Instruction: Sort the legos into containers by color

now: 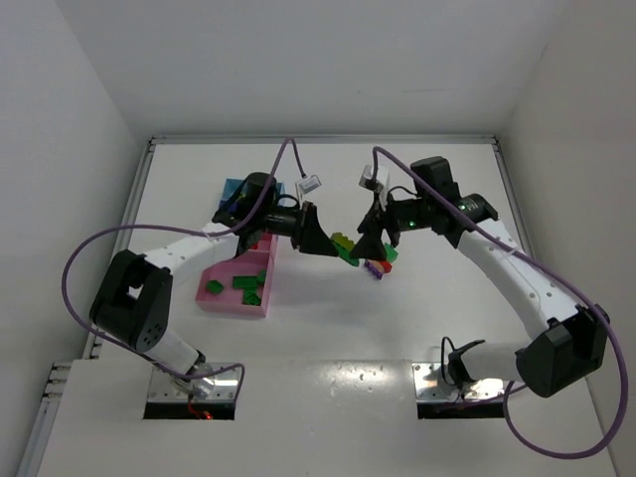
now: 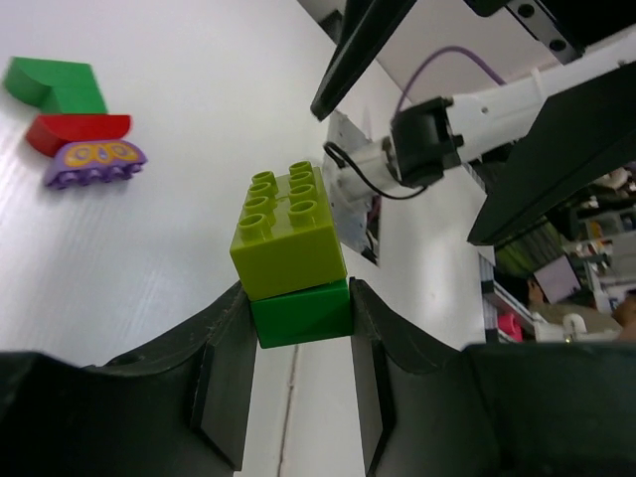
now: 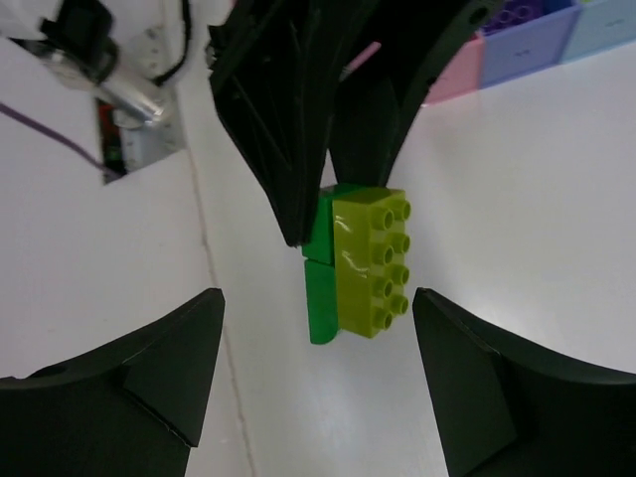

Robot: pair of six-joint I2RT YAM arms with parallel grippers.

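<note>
A lime brick (image 2: 288,234) stuck onto green bricks (image 2: 301,313) hangs above the table, and my left gripper (image 2: 298,298) is shut on the green part. In the right wrist view the same lime brick (image 3: 373,263) and green bricks (image 3: 323,298) sit between the fingers of my right gripper (image 3: 318,298), which stands open on both sides without touching. From above, the left gripper (image 1: 326,243) and right gripper (image 1: 373,243) meet tip to tip at mid table. Loose green (image 2: 55,84), red (image 2: 75,129) and purple (image 2: 94,164) legos lie just beyond.
The pink container (image 1: 234,268) left of centre holds several green bricks (image 1: 248,288). A blue container (image 1: 237,189) joins it at the far end, partly under the left arm. Pink (image 3: 452,79) and blue (image 3: 527,40) compartments show behind the left fingers (image 3: 288,119).
</note>
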